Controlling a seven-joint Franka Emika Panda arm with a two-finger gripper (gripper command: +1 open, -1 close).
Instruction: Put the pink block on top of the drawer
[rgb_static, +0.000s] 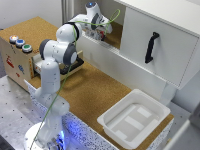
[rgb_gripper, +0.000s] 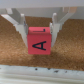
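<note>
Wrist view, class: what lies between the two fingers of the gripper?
The pink block, its face showing a black letter A, sits between the fingers of the gripper above the cork surface. The wrist view shows this; the exterior view shows it only in part.

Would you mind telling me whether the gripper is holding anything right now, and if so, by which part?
In the wrist view, the gripper is closed on the pink block, one finger on each of two opposite side faces, the face with the black letter A showing between them.

A black letter A is shown on the small reddish-pink cube block (rgb_gripper: 40, 43). Red, blue and green buttons are carried by the light plywood drawer box (rgb_static: 15, 61).
</note>
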